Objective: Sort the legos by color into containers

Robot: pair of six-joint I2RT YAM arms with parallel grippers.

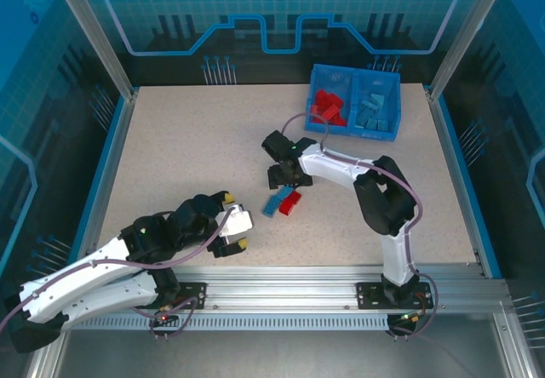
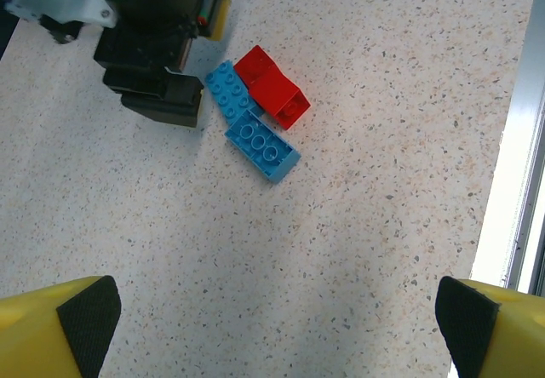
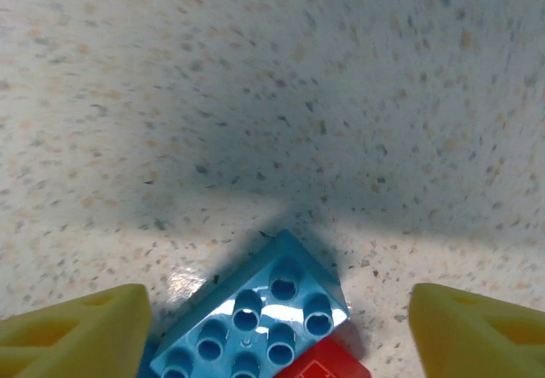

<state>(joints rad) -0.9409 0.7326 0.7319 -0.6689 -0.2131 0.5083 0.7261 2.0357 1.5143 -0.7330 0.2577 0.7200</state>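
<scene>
1. Four loose legos sit on the counter (image 1: 187, 157) near its middle, a little toward the near edge: two blue bricks (image 1: 272, 201) lying end to end and two red bricks (image 1: 290, 201) touching their right side.
2. The bin (image 1: 355, 69) stands at the far right corner. It has red bricks in its left compartment and blue ones in its right.
3. The right claw (image 1: 285, 176) hovers just beside the cluster on its far side. Its yellow fingers (image 3: 77, 335) are spread wide and hold nothing, and the nearest blue brick lies between them.
4. The blue pair's long axis runs diagonally, from near-left to far-right.
5. The left claw (image 1: 235, 221) is also wide open and empty. It sits toward the near-left of the cluster and clearly farther off.
6. I'd say the right arm is placed for the pick. It likely needs to turn its wrist to close across a brick's short sides.
</scene>
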